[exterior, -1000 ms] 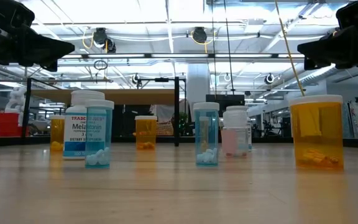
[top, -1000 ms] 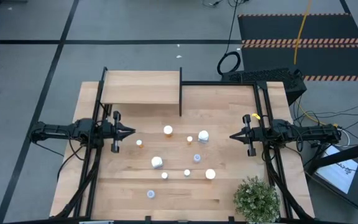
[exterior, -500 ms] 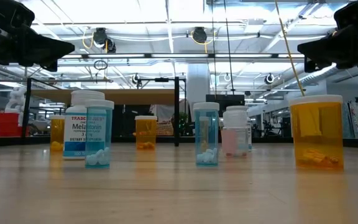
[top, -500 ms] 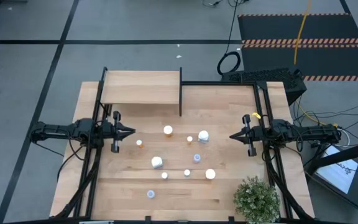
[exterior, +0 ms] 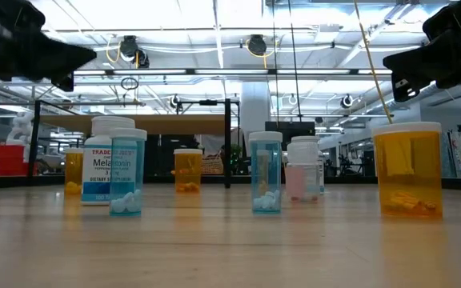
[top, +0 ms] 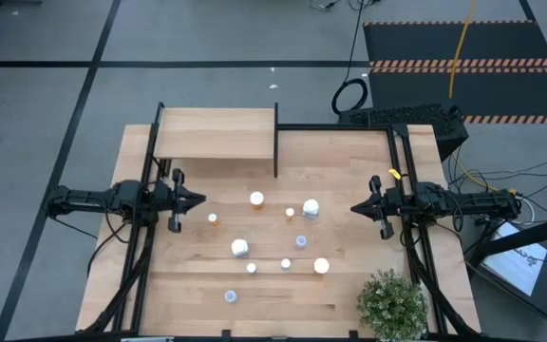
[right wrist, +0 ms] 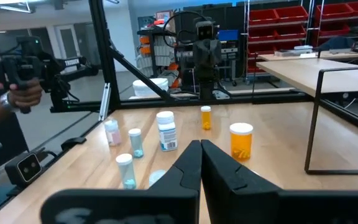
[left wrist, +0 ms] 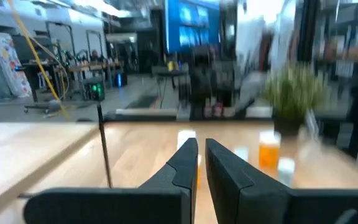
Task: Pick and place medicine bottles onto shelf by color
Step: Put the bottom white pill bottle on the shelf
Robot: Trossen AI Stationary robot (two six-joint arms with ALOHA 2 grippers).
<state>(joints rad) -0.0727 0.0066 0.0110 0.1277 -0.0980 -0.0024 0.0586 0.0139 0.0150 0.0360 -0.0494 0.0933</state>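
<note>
We find the left gripper [top: 198, 200] at nine o'clock and the right gripper [top: 356, 208] at three, jaws closed, empty. The medicine bottles [top: 256, 199] stand clustered mid-table [top: 349, 285]; the shelf [top: 215, 133], apparently bare, sits at eleven. Tight spacing risks toppling neighbours.

white bottle [exterior: 102, 170] label reading "Melatonin", partial "TRADE" above it, smaller print unreadable

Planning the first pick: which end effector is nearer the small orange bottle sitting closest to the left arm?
Left. The left end effector points at the small orange bottle from just beside it; the right end effector sits across the table, beyond the other bottles.
</note>
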